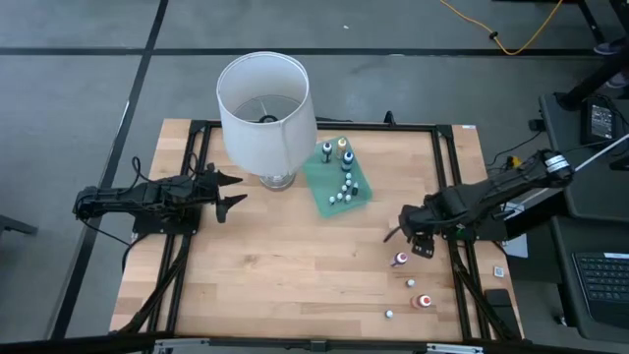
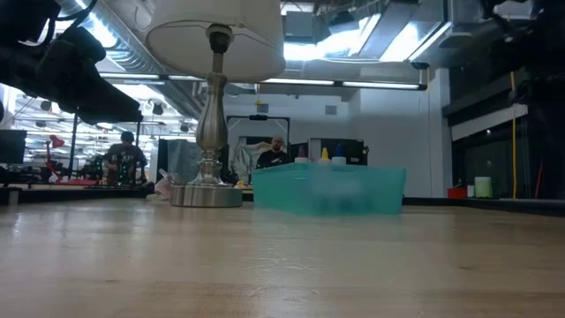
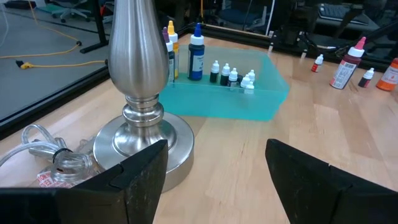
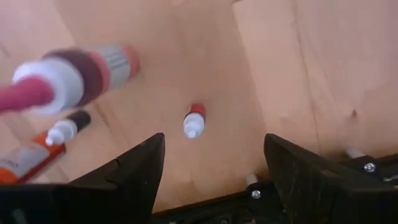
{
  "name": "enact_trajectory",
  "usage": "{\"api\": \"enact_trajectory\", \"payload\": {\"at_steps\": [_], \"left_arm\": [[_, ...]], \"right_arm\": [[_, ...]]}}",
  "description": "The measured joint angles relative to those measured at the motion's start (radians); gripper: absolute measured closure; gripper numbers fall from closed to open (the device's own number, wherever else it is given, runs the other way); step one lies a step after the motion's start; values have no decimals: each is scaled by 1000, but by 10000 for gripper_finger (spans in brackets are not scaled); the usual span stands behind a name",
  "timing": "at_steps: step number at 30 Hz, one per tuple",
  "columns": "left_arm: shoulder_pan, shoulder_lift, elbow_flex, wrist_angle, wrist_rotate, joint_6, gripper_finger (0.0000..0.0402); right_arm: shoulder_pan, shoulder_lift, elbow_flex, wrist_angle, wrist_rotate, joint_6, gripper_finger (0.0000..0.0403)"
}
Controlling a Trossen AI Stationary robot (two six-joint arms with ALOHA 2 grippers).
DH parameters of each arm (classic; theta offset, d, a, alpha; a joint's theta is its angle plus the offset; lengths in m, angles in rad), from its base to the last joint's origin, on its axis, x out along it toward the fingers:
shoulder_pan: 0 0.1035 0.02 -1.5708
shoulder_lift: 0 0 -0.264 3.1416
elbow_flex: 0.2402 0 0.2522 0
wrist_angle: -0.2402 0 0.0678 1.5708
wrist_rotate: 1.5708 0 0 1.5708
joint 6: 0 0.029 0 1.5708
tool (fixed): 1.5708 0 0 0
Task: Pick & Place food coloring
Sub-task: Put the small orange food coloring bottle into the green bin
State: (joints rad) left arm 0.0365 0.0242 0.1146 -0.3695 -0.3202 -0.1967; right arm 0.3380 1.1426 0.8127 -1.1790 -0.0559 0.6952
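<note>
Food coloring bottles stand in two groups. Several tiny white-capped ones (image 1: 344,189) (image 3: 233,77) stand in the green tray (image 1: 324,192), beside taller bottles (image 3: 196,53). More stand on the table near its right edge: a pink-tipped bottle (image 1: 400,259) (image 4: 68,78), a tiny one (image 1: 411,283), a red-orange one (image 1: 424,301) and another tiny one (image 1: 389,315). My right gripper (image 1: 421,241) (image 4: 214,146) hangs open above this group, pointing down; a tiny red bottle (image 4: 194,121) stands below its fingers. My left gripper (image 1: 231,194) (image 3: 216,149) is open, level, left of the lamp.
A lamp with a big white shade (image 1: 263,103) and a metal base (image 3: 140,134) stands at the table's far middle, just left of the tray (image 2: 331,190). Its clear cord (image 3: 37,149) lies coiled by the base. Bare wood (image 1: 295,265) covers the near middle.
</note>
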Motion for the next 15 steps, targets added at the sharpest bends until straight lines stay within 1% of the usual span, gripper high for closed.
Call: {"api": "enact_trajectory", "payload": {"at_steps": [5, 11, 15], "left_arm": [[0, 0, 0, 0, 0, 0, 135], [0, 0, 0, 0, 0, 0, 133], [0, 0, 0, 0, 0, 0, 135]], "right_arm": [[70, -9, -11, 16, 14, 10, 128], [118, -8, -112, 116, -28, 93, 128], [128, -7, -156, 160, -18, 129, 128]]}}
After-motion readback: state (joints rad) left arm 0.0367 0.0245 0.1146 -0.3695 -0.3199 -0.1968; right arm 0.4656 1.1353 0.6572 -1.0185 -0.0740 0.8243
